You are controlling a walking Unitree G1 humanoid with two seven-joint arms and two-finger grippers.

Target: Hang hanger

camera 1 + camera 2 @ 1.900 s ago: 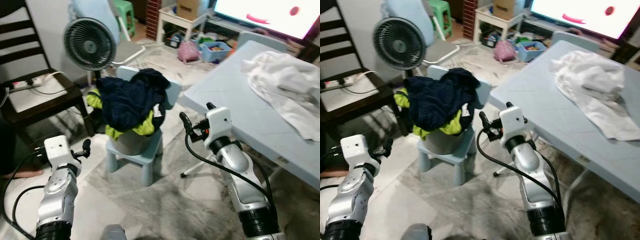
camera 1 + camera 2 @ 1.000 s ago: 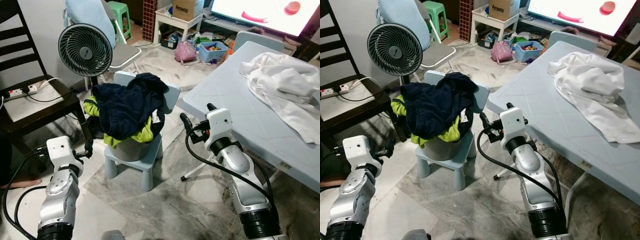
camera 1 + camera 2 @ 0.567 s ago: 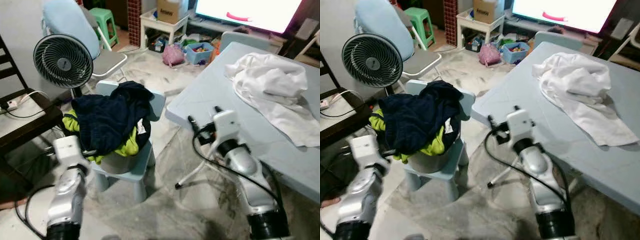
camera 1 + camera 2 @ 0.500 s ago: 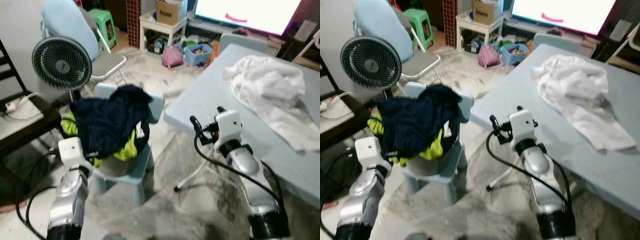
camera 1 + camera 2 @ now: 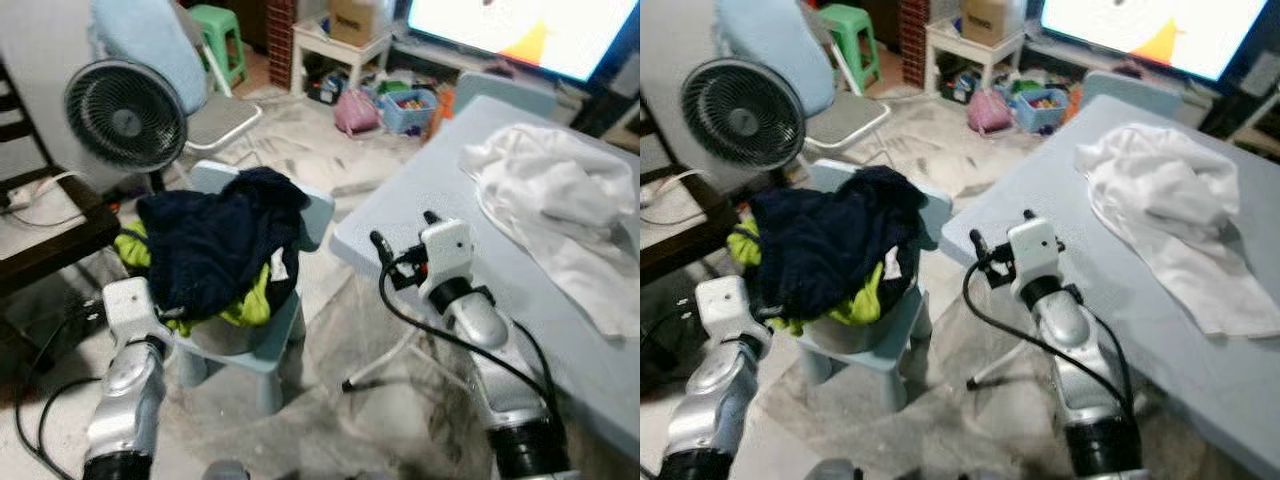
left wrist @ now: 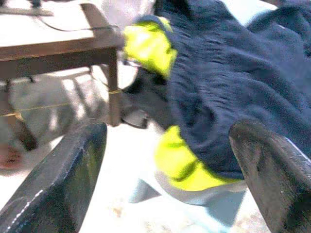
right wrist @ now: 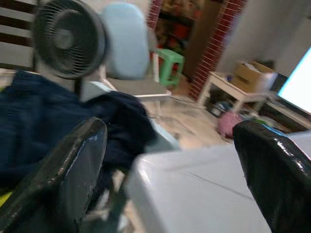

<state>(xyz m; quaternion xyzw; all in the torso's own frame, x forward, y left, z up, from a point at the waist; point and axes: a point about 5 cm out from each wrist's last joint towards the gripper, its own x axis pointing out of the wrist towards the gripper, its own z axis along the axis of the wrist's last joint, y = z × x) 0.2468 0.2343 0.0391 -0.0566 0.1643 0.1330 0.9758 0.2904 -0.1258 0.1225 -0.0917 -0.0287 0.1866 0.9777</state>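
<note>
- Right gripper (image 5: 400, 245): fingers spread apart with nothing between them, held at the near corner of the table (image 5: 440, 190), just off its edge. In the right wrist view the fingers (image 7: 58, 174) frame that corner and the clothes beyond it.
- Left gripper (image 6: 170, 160): fingers also apart and holding nothing, low beside the small blue chair (image 5: 255, 340). In the left wrist view it faces the pile at close range.
- The pile: a dark navy garment (image 5: 225, 235) heaped over something lime-yellow (image 5: 245, 300), resting in a grey tub on the chair seat.
- On the table, well apart from both grippers, lies a crumpled white cloth (image 5: 555, 200).
- The hanger: I cannot make one out in any view; it may be buried in the pile or under the white cloth, but that is a guess. No rail or hook shows either.
- The step in hand looks like approach and search, so steadiness matters most: the head views are blurred, and the robot should settle before reaching.
- To do it well, I would keep both grippers spread, square up to the chair, and look for a hook or shoulder line before committing.
- Lifting the navy garment by a top fold, not dragging it, should avoid tipping the tub.
- The fan (image 5: 125, 115) and the cable by the dark bench (image 5: 50, 225) on the left are snag risks.
</note>
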